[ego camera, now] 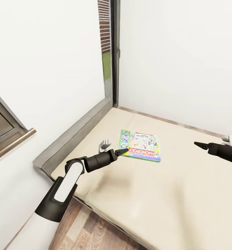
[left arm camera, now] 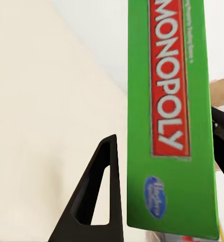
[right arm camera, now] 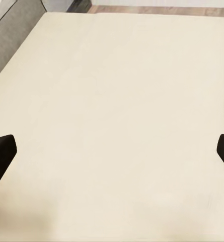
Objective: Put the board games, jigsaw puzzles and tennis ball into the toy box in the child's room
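The left gripper (ego camera: 122, 151) straddles the green edge of the Monopoly box (ego camera: 141, 146), which looks slightly raised off the bed (ego camera: 171, 194); its fingers look closed on it. Such a thin edge-hold may let the box pivot or slip. The right gripper (ego camera: 198, 144) hovers open, well apart.

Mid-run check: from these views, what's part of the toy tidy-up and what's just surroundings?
Job items:
- Monopoly board game, held above the bed
- bed, beige sheet
- left gripper, at the game's edge
- right gripper, over bare sheet

Just surroundings:
- window
- headboard
- wood floor
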